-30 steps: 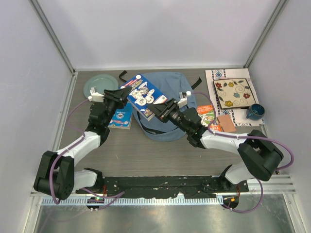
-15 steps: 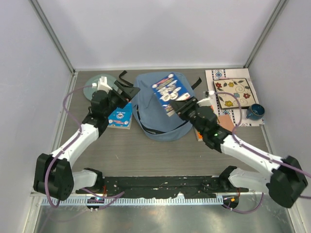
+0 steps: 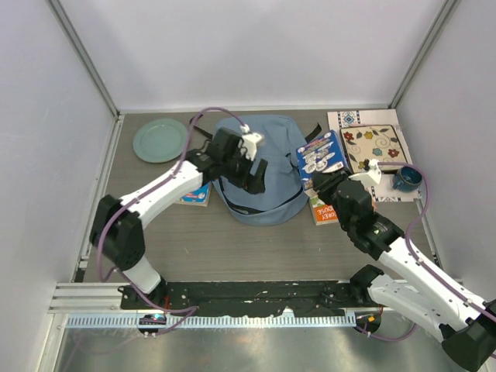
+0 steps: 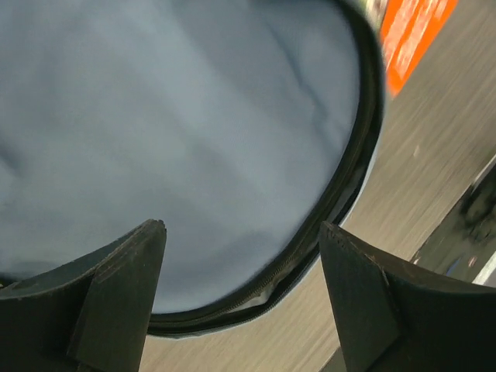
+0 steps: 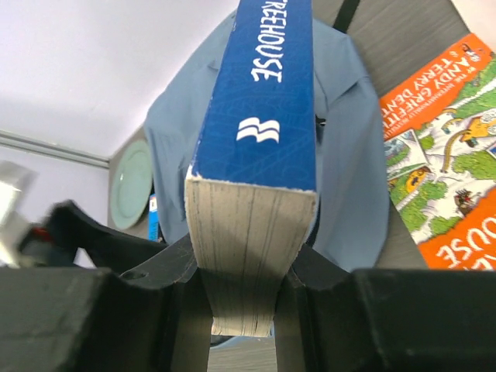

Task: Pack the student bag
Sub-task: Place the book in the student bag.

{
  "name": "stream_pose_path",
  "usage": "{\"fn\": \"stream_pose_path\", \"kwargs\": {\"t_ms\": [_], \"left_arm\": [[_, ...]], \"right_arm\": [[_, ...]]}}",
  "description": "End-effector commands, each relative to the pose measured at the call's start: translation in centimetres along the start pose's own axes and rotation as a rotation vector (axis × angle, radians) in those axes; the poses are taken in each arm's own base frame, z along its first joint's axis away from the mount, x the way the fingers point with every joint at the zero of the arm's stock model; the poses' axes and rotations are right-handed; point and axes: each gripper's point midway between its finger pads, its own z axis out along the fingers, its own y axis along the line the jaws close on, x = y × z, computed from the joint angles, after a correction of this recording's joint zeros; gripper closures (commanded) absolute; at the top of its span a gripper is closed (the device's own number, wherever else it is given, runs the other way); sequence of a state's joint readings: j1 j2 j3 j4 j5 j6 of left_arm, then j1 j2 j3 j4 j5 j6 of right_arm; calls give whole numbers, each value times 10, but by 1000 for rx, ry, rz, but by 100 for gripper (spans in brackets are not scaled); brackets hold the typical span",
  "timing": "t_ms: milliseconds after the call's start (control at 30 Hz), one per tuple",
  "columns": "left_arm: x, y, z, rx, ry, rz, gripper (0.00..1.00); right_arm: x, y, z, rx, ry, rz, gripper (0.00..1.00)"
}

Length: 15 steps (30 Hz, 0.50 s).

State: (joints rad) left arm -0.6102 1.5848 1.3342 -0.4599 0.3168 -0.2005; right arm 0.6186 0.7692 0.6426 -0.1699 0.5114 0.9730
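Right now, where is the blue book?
In the top view, the right hand holds the blue book just right of the student bag, near the orange book.

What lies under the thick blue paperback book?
Around the thick blue paperback book, held by the right fingers, the light-blue fabric backpack and grey tabletop show; what lies directly beneath it is covered.

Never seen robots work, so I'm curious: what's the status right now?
Left gripper open, over the student bag. Right gripper shut on the blue book, right of the bag. Left arm lies across the bag, possibly in the way.
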Motion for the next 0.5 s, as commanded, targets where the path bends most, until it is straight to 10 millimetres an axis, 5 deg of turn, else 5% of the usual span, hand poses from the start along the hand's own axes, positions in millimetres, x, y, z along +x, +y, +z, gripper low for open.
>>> {"fn": "stream_pose_path", "kwargs": {"t_ms": [0, 467], "left_arm": [[60, -6, 13, 15, 266, 117, 17], [96, -17, 26, 56, 411, 154, 25]], "right_arm": [[-33, 14, -9, -38, -110, 23, 99], [-20, 10, -5, -23, -62, 29, 99]]}}
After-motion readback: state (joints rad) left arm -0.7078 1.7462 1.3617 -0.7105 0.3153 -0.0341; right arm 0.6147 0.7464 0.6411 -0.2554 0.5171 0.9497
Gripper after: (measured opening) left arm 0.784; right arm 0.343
